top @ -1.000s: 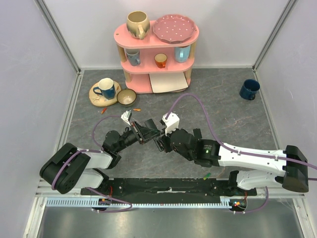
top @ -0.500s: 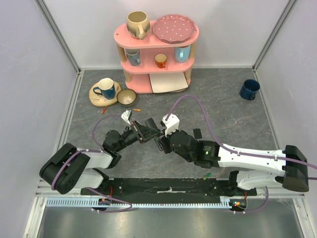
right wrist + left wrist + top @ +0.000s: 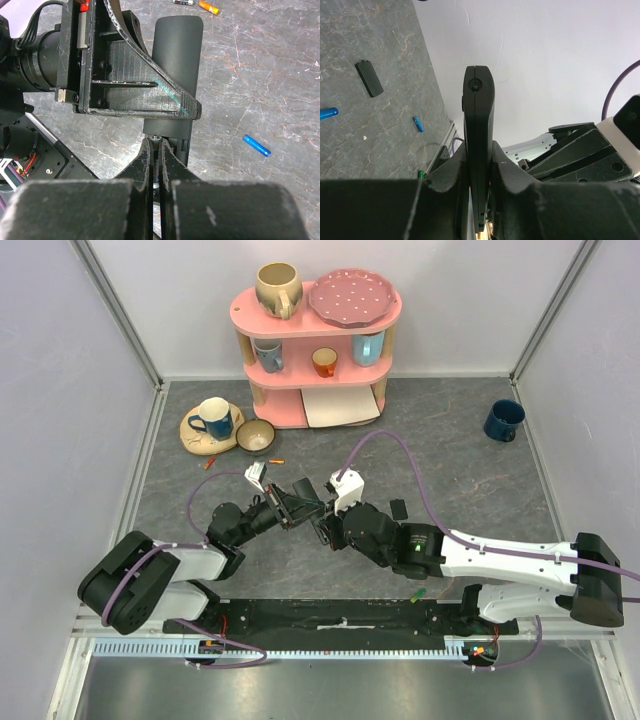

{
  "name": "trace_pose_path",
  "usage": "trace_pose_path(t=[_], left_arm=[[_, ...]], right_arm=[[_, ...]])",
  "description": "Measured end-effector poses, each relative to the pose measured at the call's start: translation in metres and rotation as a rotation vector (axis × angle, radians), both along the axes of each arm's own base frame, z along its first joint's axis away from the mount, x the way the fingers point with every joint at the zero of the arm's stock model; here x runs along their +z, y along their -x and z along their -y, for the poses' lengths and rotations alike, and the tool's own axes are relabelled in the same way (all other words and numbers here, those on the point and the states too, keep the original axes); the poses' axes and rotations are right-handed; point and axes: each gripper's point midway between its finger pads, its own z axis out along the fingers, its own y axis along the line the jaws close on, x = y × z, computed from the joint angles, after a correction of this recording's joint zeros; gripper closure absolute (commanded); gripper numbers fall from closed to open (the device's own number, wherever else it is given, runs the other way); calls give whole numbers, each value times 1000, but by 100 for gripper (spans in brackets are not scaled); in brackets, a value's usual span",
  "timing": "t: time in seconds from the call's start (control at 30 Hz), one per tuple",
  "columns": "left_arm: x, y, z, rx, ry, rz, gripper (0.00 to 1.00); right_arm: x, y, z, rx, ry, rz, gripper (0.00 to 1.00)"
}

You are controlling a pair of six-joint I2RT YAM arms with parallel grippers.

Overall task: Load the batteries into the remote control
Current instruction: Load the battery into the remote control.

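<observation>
Two blue batteries [image 3: 418,124] lie on the counter [image 3: 365,30] at the left wrist view's left, one remote control [image 3: 479,110] stands edge-on mid-frame, clamped by the left gripper [image 3: 479,156], and the right gripper [image 3: 156,145] is pinched nearly closed at its end, perhaps on something thin.

Pink shelf [image 3: 315,390] top centre w/ beige mug [image 3: 277,288] + pink plate [image 3: 354,298] on it. Navy mug [image 3: 503,420] upper right. Upper left: blue mug [image 3: 212,418] on tan plate [image 3: 193,436], bowl [image 3: 256,436] beside.

Bright, even, soft-shadowed light — wrist views blur close up, edges slightly warped.
</observation>
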Motion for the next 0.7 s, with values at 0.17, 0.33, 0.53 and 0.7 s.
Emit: trace_pose_path(t=[0.17, 0.33, 0.53, 0.7], left_arm=[[2, 1, 0, -2, 1, 3, 98], [4, 0, -1, 13, -4, 22, 98], [15, -1, -7, 60, -5, 93, 98], [22, -1, -12, 98, -2, 135, 98]], right_arm=[[1, 2, 0, -11, -8, -24, 100], [-2, 4, -2, -17, -5, -59, 100], [3, 5, -7, -25, -26, -79, 100], [6, 6, -13, -26, -38, -87, 100]])
